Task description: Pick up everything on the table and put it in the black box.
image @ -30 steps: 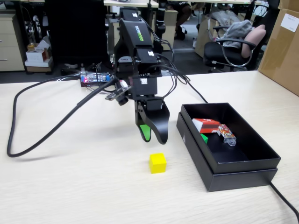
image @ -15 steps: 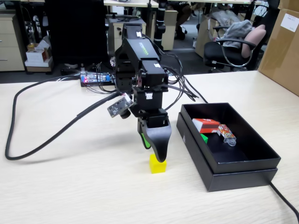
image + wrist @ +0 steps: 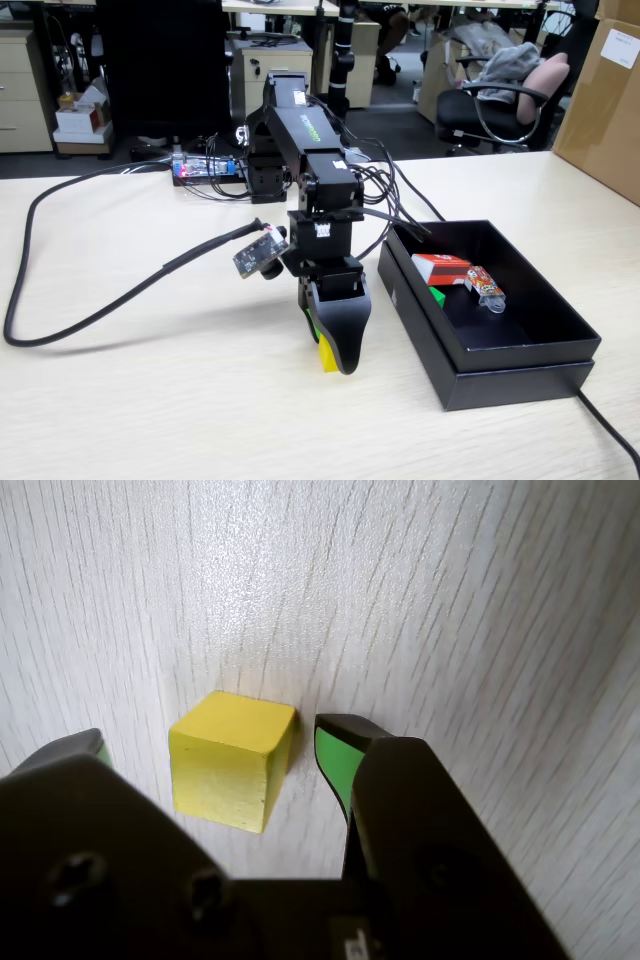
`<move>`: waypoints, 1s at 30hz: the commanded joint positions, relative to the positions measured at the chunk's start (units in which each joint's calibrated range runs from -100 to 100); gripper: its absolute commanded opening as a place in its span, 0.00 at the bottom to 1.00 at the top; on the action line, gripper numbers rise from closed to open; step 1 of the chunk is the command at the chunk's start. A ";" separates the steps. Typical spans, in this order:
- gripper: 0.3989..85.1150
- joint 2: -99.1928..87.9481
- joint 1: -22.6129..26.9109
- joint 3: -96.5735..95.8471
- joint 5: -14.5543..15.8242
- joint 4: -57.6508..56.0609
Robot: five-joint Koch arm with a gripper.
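Note:
The small yellow cube (image 3: 232,760) rests on the pale wood-grain table (image 3: 450,610). My gripper (image 3: 215,742) is lowered around it and open, one green-padded finger on each side with a small gap to the cube. In the fixed view the gripper (image 3: 330,352) stands almost on the tabletop and hides most of the yellow cube (image 3: 325,361). The black box (image 3: 540,350) stands to the right. Inside it lie the red carton (image 3: 440,268) and the green cube (image 3: 437,296), with a colourful wrapped packet (image 3: 485,287).
Thick black cables (image 3: 90,310) loop across the table's left side. A thin cable (image 3: 605,425) runs off the box's near right corner. A brown cardboard carton (image 3: 605,100) stands at the far right. A circuit board (image 3: 200,168) sits behind the arm.
The arm has come down and forward: the gripper dropped from above the yellow cube to straddle it at table level. The cube has stayed in place.

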 commanded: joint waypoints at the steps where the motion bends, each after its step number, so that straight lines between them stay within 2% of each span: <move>1: 0.32 -0.26 -0.05 4.98 0.10 -0.23; 7: 0.27 -0.14 0.24 4.34 0.10 -0.23; 8: 0.20 -0.14 0.20 4.25 0.05 -0.23; 13: 0.18 0.20 0.10 3.98 0.05 -0.23; 15: 0.07 -0.03 0.00 4.25 0.10 -0.23; 17: 0.02 -1.75 -0.24 3.62 0.15 -0.23; 23: 0.02 -10.81 -0.39 1.53 0.39 -3.68; 30: 0.02 -32.39 0.00 -8.62 0.63 -8.18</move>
